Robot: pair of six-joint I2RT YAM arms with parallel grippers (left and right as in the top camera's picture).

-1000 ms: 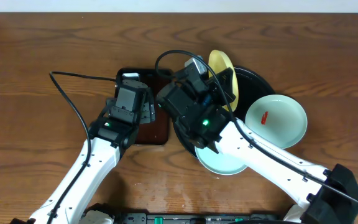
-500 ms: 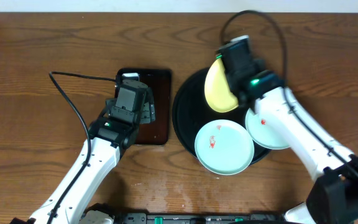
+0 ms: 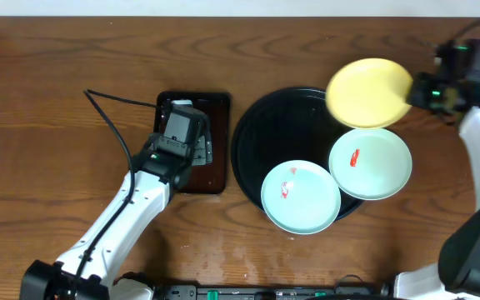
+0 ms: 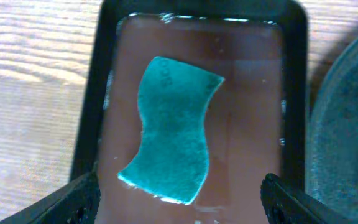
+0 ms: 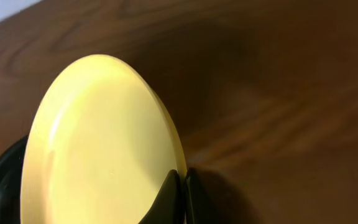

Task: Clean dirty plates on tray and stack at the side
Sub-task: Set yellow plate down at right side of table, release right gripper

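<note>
Yellow plate [image 3: 369,93] carried rightward, two blue-white plates [image 3: 301,197] on tray [image 3: 265,125]

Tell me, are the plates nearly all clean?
Not nearly. Done: nothing is stacked at the side yet. In hand: the right end effector grips the yellow plate by its rim, and it shows no smears. Left: the left blue plate and the right blue plate lie on the tray with red smears, and the open left end effector hovers over the sponge.
</note>
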